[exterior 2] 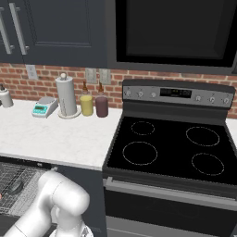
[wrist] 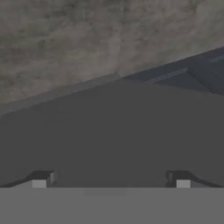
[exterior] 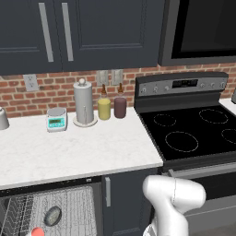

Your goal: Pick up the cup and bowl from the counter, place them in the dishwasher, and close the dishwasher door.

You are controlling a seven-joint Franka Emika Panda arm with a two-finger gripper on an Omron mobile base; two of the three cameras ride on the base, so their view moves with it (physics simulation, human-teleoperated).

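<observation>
Jaws (wrist: pixel 111 181) stand spread wide with nothing between them; in the hand view their two dark tips rise at the bottom edge, facing a broad dark grey flat surface with mottled floor beyond it. I take that surface for the dishwasher door (wrist: pixel 109 135), lowered and still to be shut, though the view is too close to be sure.

Going left to right in the left base view: the dishwasher (exterior: pixel 50 209) is open under the countertop (exterior: pixel 78 150), its wire rack pulled into sight. The cup (exterior: pixel 37 232) shows as a red patch at the bottom edge of the rack, and the bowl (exterior: pixel 53 215) lies just beside it on the wires, tilted. So both things appear loaded, and closing the door seems to be what remains.

Risks from here, as I judge them:
- Spread jaws may slide off the flat panel if they push at an angle, so the door would drop back.
- With the rack out, a rising door could strike it or jolt the bowl, which lies loosely.
- The arm (exterior: pixel 173 203) works low beside the stove (exterior: pixel 193 133); its elbow could knock the oven front while swinging.
</observation>
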